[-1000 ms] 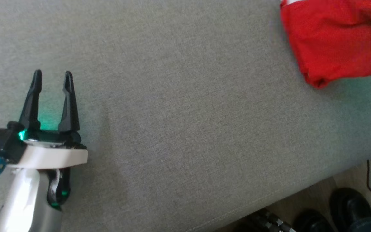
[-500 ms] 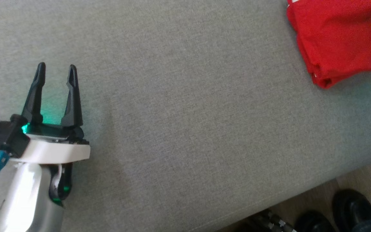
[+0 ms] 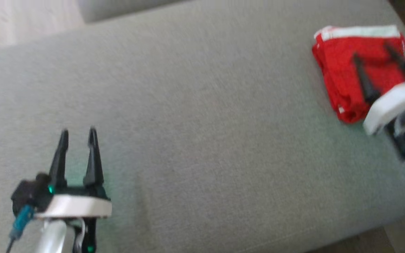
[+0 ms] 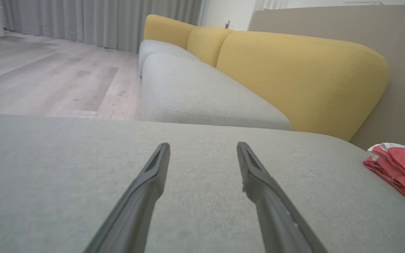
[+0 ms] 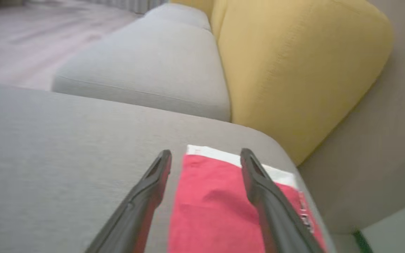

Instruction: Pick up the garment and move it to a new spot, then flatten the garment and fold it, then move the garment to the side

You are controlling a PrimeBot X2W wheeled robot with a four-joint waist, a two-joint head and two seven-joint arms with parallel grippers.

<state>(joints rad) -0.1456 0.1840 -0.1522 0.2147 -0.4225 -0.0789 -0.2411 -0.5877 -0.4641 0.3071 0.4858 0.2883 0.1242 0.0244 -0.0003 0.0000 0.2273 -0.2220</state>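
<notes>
Wide grey seat (image 3: 188, 116) in woven cloth, a second grey seat (image 4: 195, 95) beyond it, yellow back cushions (image 4: 294, 77) — plump, rounded — against a beige wall (image 4: 329, 24), pale wood floor (image 4: 47, 80), grey curtains (image 4: 100, 21), soft even light.

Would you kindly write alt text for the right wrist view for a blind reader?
A folded red cloth garment with a white band lies on the grey fabric seat, framed by the fingers of the open right gripper. A yellow cushion rises behind.
</notes>
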